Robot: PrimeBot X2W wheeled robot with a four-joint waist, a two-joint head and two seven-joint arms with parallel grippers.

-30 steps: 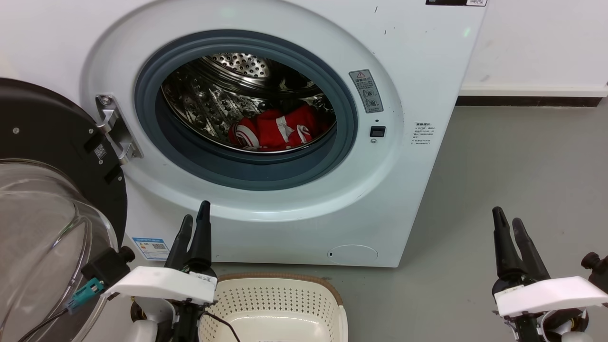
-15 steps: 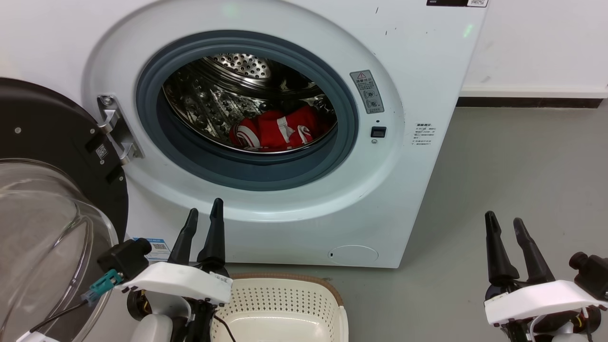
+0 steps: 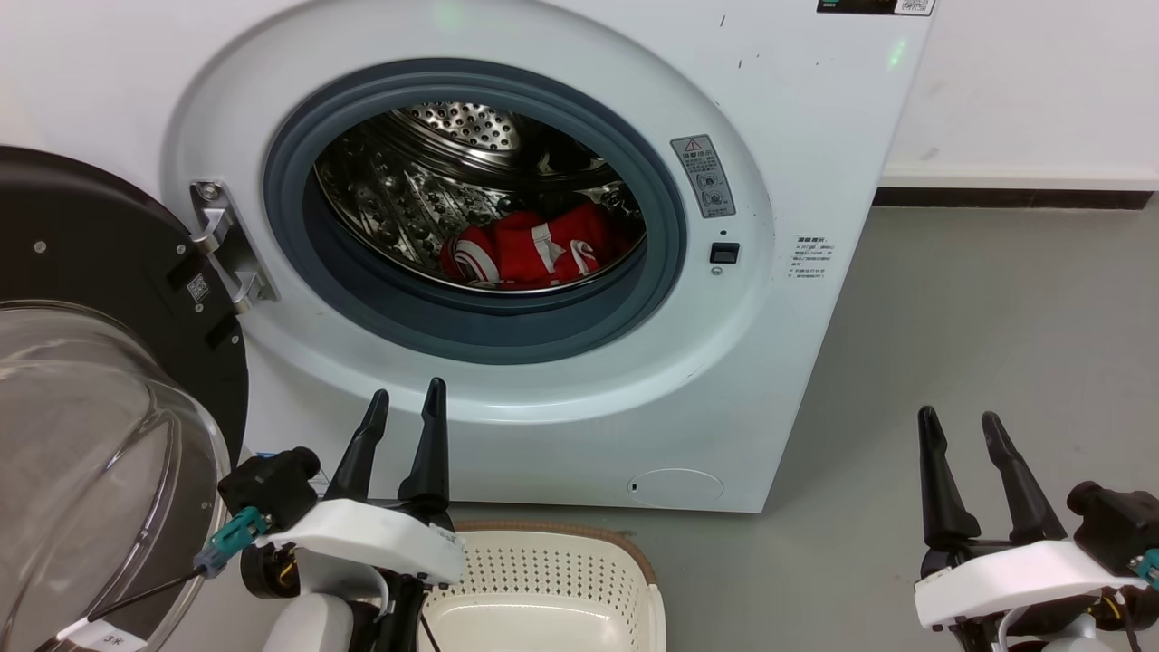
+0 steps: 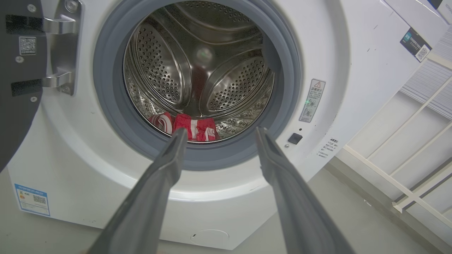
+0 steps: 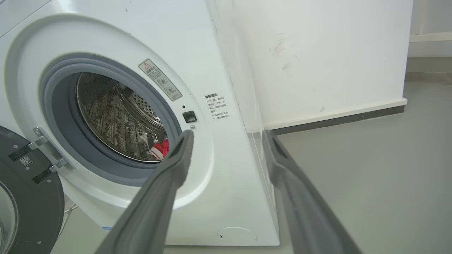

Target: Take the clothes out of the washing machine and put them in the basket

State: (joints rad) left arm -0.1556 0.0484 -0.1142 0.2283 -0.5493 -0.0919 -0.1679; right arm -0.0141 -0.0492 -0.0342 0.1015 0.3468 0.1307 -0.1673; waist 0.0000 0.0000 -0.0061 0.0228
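Clothes: red heap with white stripes [image 3: 530, 249] at the bottom of the washing machine's [image 3: 797, 136] steel drum [image 3: 407, 190], set back from the grey seal [image 3: 480, 326]; touched by neither gripper
Handling: judged soft, limp and light; should drape and trail when lifted; could snag on the seal on the way out of the washing machine; not fragile
Where to hold: a raised fold on top of the heap, on the side nearest the washing machine's opening
Count: one heap, the number of garments in it cannot be told; one washing machine; one basket; two grippers
Door: black-framed glass [image 3: 90, 426], swung wide open at the washing machine's left
Basket: cream, brown rim [image 3: 543, 527], on the floor just before the washing machine, below the opening
Left gripper: [image 3: 408, 389] fingers spread, holding nothing; before the washing machine, below the opening, pointing at it
Right gripper: [image 3: 958, 415] fingers parted, holding nothing; over the floor off the washing machine's right front corner
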